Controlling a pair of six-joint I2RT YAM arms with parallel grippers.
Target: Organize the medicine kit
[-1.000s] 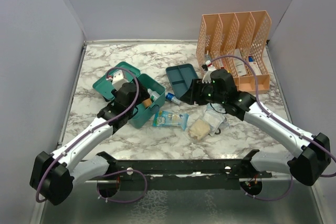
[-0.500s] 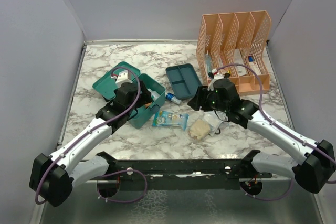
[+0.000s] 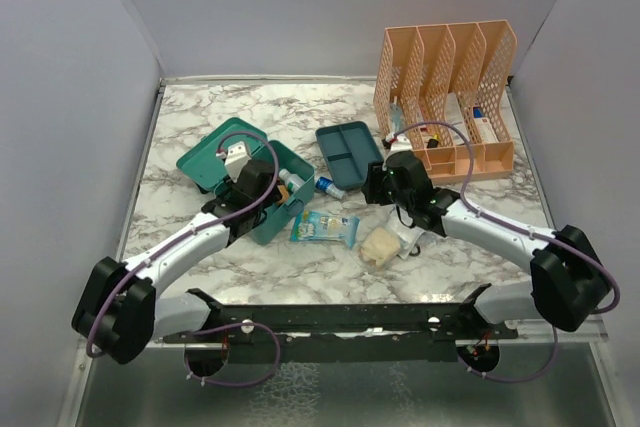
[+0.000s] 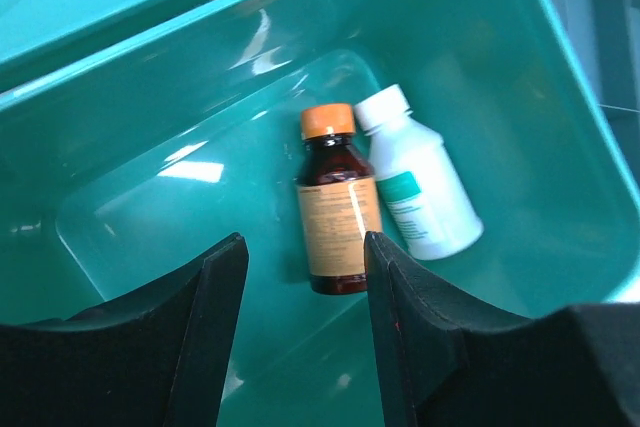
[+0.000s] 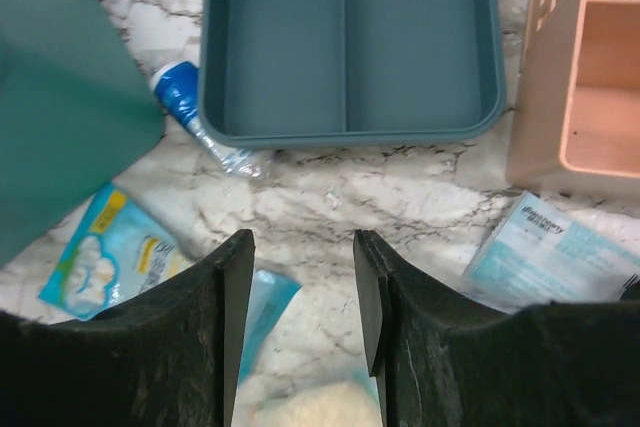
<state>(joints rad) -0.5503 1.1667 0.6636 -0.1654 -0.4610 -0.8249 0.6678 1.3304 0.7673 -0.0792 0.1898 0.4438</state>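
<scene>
Medicine kit: teal box, placed left of centre on the marble table; lid is swung open to the rear-left.
Kit interior: two bottles are seen lying on the floor, an amber bottle with an orange cap and a white bottle with a white cap, side by side and touching or nearly so.
Insert tray: divided, teal, lifted out of the box; it is laid flat on the marble to the right of the kit, close beside it. Compartments are bare.
Left claw: held directly above the open kit, pointed down into it. Jaws are spread and nothing is gripped; the amber bottle is seen through the gap, lower down.
Right claw: held over bare marble just in front of the insert tray, with the kit's wall to its left. Jaws are parted and nothing is clasped.
Tube: blue-ended, lying between kit and tray, against the tray's near corner.
Blue packet: flat on the marble in front of the kit.
Peach file organizer: standing at the rear right, just beside the tray.
</scene>
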